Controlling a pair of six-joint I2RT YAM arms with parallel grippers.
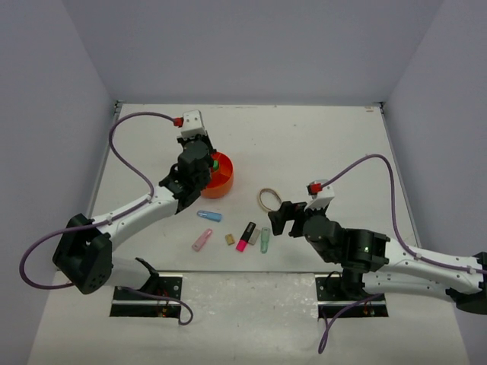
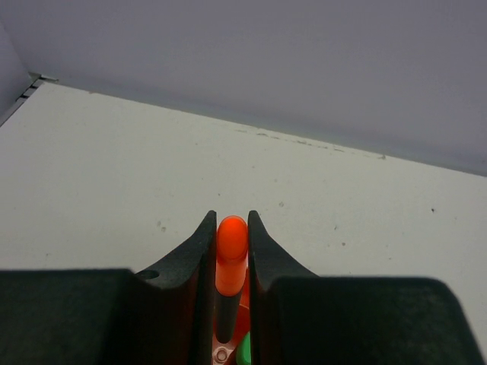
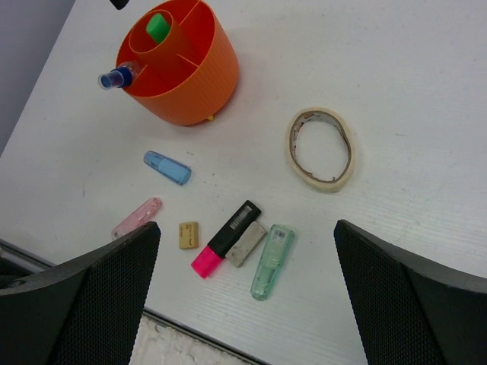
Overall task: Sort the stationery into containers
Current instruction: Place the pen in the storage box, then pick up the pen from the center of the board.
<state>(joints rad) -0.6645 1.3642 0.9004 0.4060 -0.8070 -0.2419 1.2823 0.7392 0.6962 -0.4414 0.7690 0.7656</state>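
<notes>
My left gripper (image 2: 230,226) is clamped on the orange highlighter (image 2: 231,255) over the organiser (image 1: 222,181), left of the tape ring (image 3: 321,148). I should sink it straight into a free compartment, clear of the green one (image 3: 158,26), before letting go. My right gripper (image 1: 283,217) hangs spread, just near of the ring.

The left arm (image 1: 137,209) reaches forward and to the right, and the left claw (image 2: 228,222) at its end is pinched on a highlighter (image 2: 231,247), fingers nearly together. The right arm (image 1: 411,262) stretches low toward the left. The right claw (image 3: 245,232) is spread wide, fingers well apart.
</notes>
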